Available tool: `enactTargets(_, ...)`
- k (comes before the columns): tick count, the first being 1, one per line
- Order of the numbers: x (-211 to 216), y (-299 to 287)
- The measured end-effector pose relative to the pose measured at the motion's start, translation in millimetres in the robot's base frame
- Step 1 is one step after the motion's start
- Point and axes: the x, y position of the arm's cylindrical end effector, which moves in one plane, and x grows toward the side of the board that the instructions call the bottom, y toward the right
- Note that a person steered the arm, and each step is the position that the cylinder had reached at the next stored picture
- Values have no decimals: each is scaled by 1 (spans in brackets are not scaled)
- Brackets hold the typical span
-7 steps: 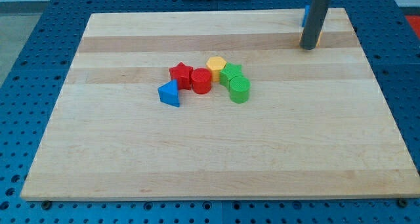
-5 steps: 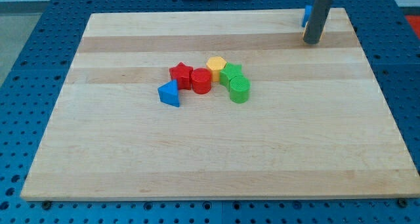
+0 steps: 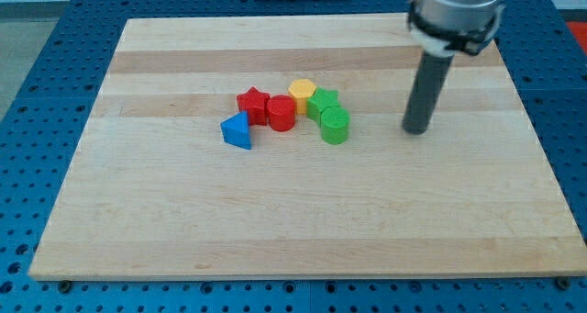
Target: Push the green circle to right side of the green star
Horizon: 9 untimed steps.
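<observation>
My tip (image 3: pixel 417 130) rests on the wooden board (image 3: pixel 183 230), bare and touching no block, apart to the view's right of the green circle (image 3: pixel 335 126). That circle sits just below and slightly right of the green star (image 3: pixel 322 102), touching it. The yellow block (image 3: pixel 302 93), red cylinder (image 3: pixel 282 114), red star (image 3: pixel 252 103) and blue triangle (image 3: pixel 237 130) cluster leftward.

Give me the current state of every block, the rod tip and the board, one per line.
green circle block: upright, touching the green star on its lower right.
green star block: flat, beside the yellow block.
yellow hexagon block: at the cluster's top.
red cylinder block: upright, against the red star.
red star block: flat.
blue triangle block: at the cluster's left end.
my tip: right of the green circle, apart.
wooden board: level.
</observation>
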Motion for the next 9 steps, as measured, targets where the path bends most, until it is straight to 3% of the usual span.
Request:
enactTargets(1,30,-60)
enactTargets(3,21,-125)
enactTargets(6,7,-76)
enactTargets(9,-43,-17)
